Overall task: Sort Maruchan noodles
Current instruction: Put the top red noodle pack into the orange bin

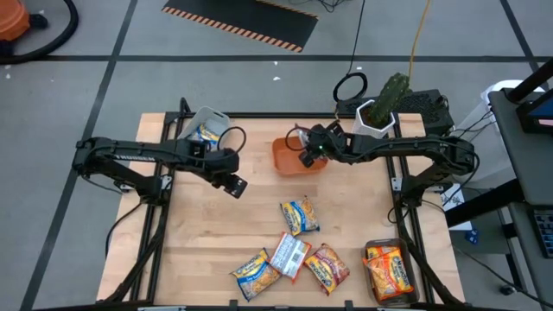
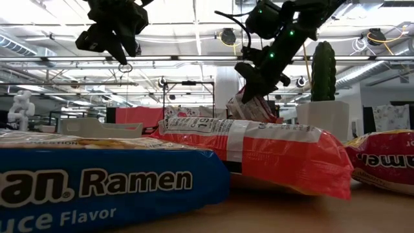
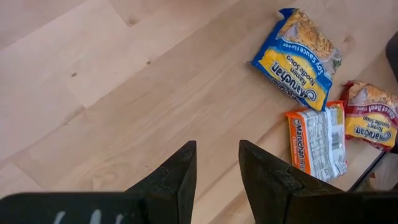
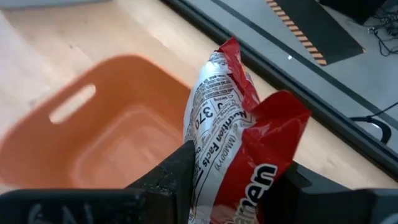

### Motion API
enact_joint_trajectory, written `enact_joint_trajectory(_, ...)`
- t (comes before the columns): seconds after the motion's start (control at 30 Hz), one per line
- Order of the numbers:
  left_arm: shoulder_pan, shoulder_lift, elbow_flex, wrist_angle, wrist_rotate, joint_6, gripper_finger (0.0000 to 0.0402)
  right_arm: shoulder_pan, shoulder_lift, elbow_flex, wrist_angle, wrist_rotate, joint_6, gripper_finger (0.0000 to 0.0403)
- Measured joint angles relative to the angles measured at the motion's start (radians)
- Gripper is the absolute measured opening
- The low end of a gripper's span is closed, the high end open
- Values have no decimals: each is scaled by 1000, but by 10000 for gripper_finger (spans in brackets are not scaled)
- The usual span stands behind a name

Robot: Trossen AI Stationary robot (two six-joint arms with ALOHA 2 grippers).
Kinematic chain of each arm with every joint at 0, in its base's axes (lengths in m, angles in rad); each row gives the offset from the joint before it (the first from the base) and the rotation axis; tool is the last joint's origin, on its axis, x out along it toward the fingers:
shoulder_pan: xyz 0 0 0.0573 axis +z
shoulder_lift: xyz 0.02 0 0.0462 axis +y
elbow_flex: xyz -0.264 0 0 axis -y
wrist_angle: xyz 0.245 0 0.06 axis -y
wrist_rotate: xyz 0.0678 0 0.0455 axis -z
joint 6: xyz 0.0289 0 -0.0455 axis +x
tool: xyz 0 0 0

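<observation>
My right gripper [image 1: 307, 157] [image 4: 236, 165] hovers over the orange bin [image 1: 281, 160] [image 4: 93, 137] at the table's far middle and is shut on a red-and-silver ramen packet [image 4: 230, 106] [image 2: 249, 107]. My left gripper [image 1: 235, 184] [image 3: 217, 149] is open and hangs above bare wood, left of the centre. Lying flat on the near half of the table are a yellow-blue packet [image 1: 299, 216] [image 3: 298, 59], a silver-orange packet [image 1: 289, 255] [image 3: 317, 140], a second yellow-blue packet [image 1: 255, 275], and a red packet [image 1: 327, 266] [image 3: 373, 115]. My right gripper pinches the red-and-silver packet between its two fingers at one end [image 4: 224, 155]. The packet is crumpled in the hold and sticks out past the fingertips. It is lifted clear, above the orange bin's far rim.
A grey bin [image 1: 207, 130] at the far left holds a yellow-blue packet. A white pot with a cactus [image 1: 380, 112] stands at the far right corner. Bare wood lies under and around my left gripper.
</observation>
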Motion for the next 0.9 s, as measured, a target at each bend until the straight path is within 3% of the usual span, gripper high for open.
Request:
enact_joint_trajectory(0.37, -30, 0, 0, -11, 2, 30, 124, 0, 0, -3, 36, 0, 11, 130)
enact_joint_trajectory(0.6, -35, 0, 0, -22, 2, 53, 124, 14, 0, -43, 42, -32, 112, 134)
enact_joint_trajectory(0.9, -74, 0, 0, -35, 2, 55, 124, 29, 0, -47, 45, -72, 222, 207)
